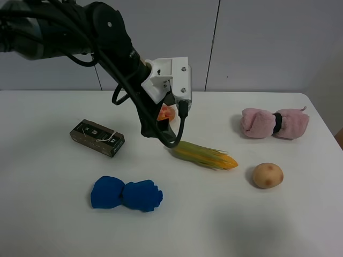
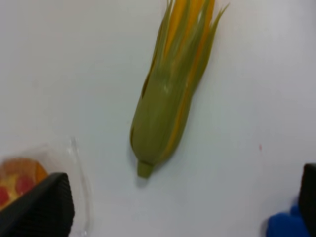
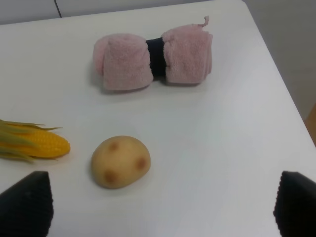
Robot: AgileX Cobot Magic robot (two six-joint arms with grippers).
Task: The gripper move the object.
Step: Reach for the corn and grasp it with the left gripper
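The left gripper hangs with its jaws spread wide, gripping nothing. The corn lies flat on the table between them, clear of both, tip towards four o'clock, near a potato.

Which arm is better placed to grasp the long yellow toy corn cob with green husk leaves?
The left. Its gripper hangs open right over the stalk end of the toy corn cob. The right gripper, also open, is farther off: its camera shows only the cob's tip, beside the round tan potato.
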